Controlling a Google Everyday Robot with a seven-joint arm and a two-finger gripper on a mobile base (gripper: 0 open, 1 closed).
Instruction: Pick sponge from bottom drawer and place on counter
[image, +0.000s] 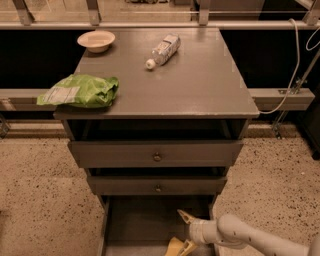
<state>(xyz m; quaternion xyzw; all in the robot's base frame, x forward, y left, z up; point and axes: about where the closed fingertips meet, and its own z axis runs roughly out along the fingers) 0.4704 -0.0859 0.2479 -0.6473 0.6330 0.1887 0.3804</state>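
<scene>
Gripper (181, 230) was low at the near right, inside the bottom drawer (142, 222). It reached in from the right on the white arm (240, 235). Its two fingers were spread wide with nothing clamped between them. The far finger (185, 216) pointed left and away over the drawer floor. The near finger (189, 246) sat almost at the near edge of the view.

Sponge (174, 247) lay on the drawer floor at that near edge, just left of the near finger and partly cut off. Couldn't tell whether the finger touched it. It sat outside the gap between the fingers and was not on the counter (200, 85).

Bottom drawer was pulled out toward the near side, sticking out past the two shallower drawers above. The upper drawer (115, 154) and the middle drawer (125, 186) each had a small round knob at the centre of the front.

On the counter:
- Green bag (80, 91) lay at the near left corner, hanging slightly over the left edge.
- Pale bowl (96, 40) stood upright at the far left corner.
- Clear bottle (162, 50) lay on its side at far centre, white cap pointing near-left, well apart from the bowl and the bag.

A white cable (295, 65) hung at the far right, off the cabinet. Speckled floor (45, 200) showed on both sides of the cabinet.
</scene>
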